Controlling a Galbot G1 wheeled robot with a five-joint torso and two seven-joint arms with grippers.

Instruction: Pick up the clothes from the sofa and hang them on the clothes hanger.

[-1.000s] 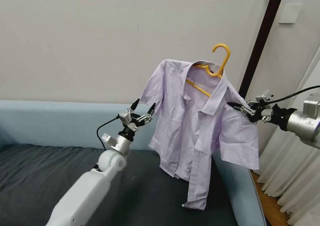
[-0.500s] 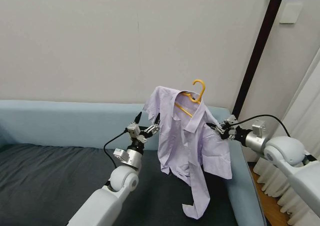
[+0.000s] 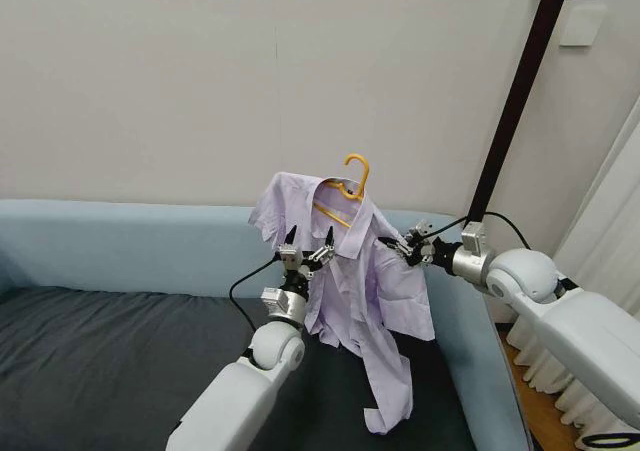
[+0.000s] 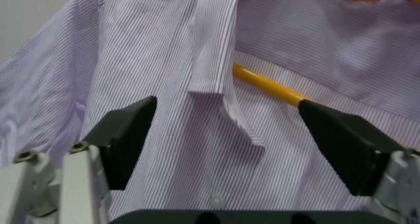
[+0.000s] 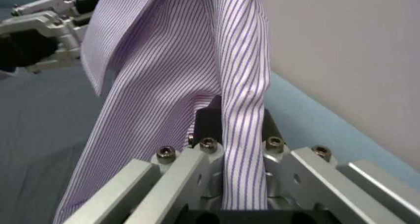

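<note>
Shirt (image 3: 350,291) first, please: where does it hang? (Desk)

Lilac stripes, draped on a yellow hanger (image 4: 266,85), held in the air above a pale blue sofa (image 3: 120,241). Its long axis runs straight down, with the tail hanging toward the dark seat. The hanger's bar is tilted and its hook points up, caught on nothing. (Photographer)

Which arm has it? (Desk)

The right gripper (image 3: 397,249) does, on the shirt's own left-hand edge. Its fingers are clamped on a fold of the cloth, which runs down between them in the right wrist view. The left gripper (image 3: 309,237) is raised on the opposite side, its fingers spread wide and holding nothing. (Photographer)

And the line from those open fingers to the shirt? (Desk)

Dead ahead. The left wrist view looks straight at the button placket and collar edge, which run up the gap between the fingers, with the hanger bar slanting off to one side (a fair guess is that any grip would land there). I cannot tell whether the tips touch the fabric or stop just short. (Photographer)

Anything hidden? (Desk)

Both ends of the hanger are under the cloth, so I cannot say whether the right fingers also pinch the hanger through it. (Photographer)
</note>
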